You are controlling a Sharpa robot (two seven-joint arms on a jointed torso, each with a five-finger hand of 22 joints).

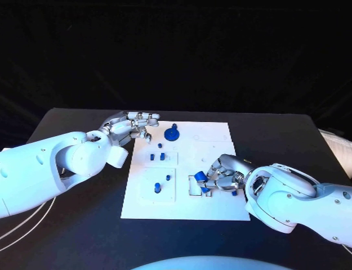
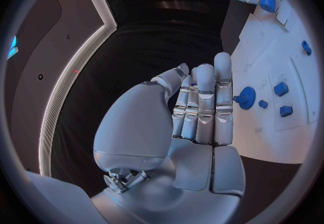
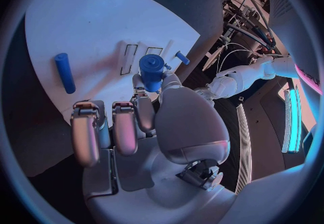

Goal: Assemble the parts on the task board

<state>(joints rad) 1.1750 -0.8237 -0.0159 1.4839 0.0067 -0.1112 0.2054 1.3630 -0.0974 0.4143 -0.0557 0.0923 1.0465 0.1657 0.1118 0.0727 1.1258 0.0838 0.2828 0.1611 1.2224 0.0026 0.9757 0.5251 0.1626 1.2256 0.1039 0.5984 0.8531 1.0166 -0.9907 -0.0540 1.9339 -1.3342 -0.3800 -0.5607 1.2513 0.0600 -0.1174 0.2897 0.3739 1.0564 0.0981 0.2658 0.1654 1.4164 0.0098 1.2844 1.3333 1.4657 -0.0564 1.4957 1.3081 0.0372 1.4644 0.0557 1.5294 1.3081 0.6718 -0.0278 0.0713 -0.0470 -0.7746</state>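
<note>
1. Right robot hand (image 1: 223, 177) grips a blue part (image 3: 152, 68) between thumb and fingers, low over the near right of the task board (image 1: 212, 211), likely to seat it there.
2. Left robot hand (image 1: 131, 126) empty, fingers straight and together, at the board's far left edge held above the table, near the round blue part (image 1: 172, 134); probably waiting.
3. Small blue parts (image 1: 161, 156) sit mid-board.

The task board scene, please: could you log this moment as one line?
left hand: holds nothing, at board's far left edge | right hand: holds blue part over task board near right | other blue parts on board | stage: assembling
</note>
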